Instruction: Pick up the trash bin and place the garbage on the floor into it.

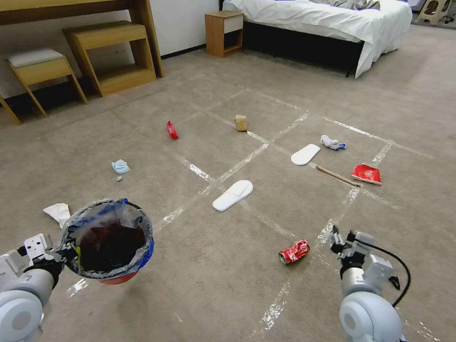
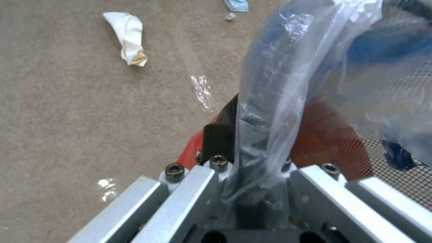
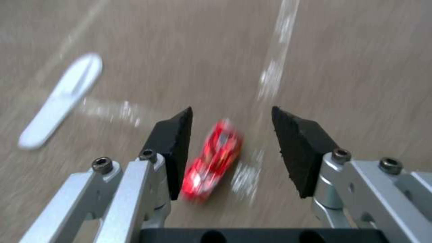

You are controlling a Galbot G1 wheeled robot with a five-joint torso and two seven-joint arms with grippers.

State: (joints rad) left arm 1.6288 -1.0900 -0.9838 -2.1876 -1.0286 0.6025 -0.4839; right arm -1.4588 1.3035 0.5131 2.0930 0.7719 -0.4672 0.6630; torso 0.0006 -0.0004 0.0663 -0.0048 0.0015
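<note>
My left gripper (image 1: 66,249) is shut on the rim of the trash bin (image 1: 110,242), held above the floor (image 1: 213,294) at lower left. The wrist view shows its fingers (image 2: 216,138) pinching the bag-lined rim (image 2: 270,101). My right gripper (image 1: 343,240) hangs open, its pads (image 3: 173,141) on either side of the crushed red can (image 3: 214,160) below. That can (image 1: 294,251) lies just left of the gripper. Other garbage: two white slippers (image 1: 232,194) (image 1: 305,154), a blue mask (image 1: 120,166), a tissue (image 1: 58,212), a red wrapper (image 1: 172,129), a tan bag (image 1: 241,122), a stick (image 1: 338,176).
A red packet (image 1: 366,173) and a crumpled tissue (image 1: 332,142) lie at the right. A bed (image 1: 323,23) and nightstand (image 1: 223,32) stand at the back, wooden benches (image 1: 114,57) along the left wall. Tape strips (image 1: 247,159) cross the carpet.
</note>
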